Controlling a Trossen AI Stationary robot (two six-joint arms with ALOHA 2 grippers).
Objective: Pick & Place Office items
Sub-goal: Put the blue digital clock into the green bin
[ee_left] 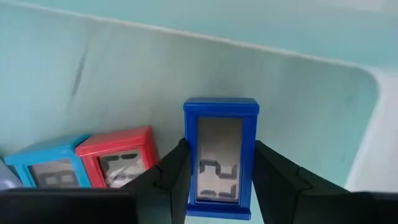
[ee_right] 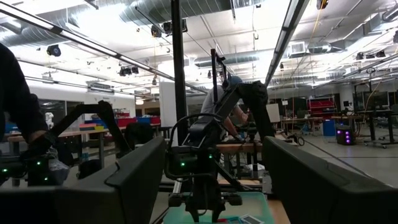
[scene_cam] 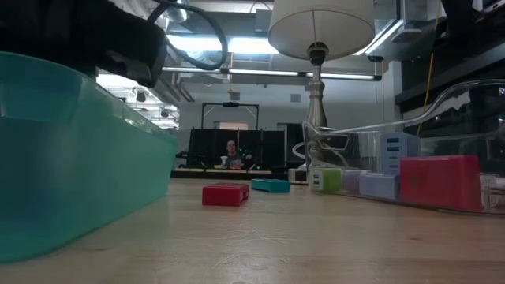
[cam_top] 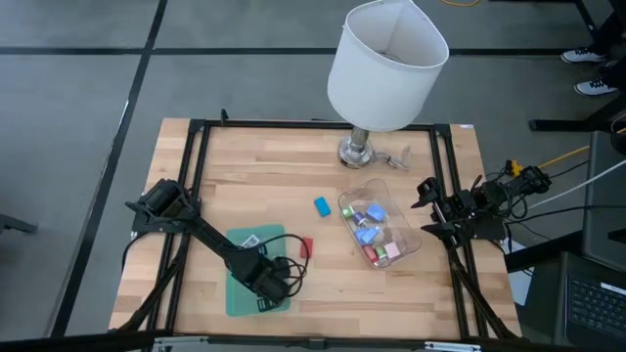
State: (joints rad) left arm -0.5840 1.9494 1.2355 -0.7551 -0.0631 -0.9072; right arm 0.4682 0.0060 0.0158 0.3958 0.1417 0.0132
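The left claw (ee_left: 217, 180) clamps a blue clock (ee_left: 221, 158) inside the tray (ee_left: 186, 68); released badly, it may topple onto the red clock (ee_left: 118, 158). The right claw (ee_right: 211, 180) waits, spread apart.

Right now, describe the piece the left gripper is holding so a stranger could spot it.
Find the green tray at the table's front left; the left gripper reaches into it. It is shut on a dark blue piece with a grey display, upright beside a red piece and a light blue piece.
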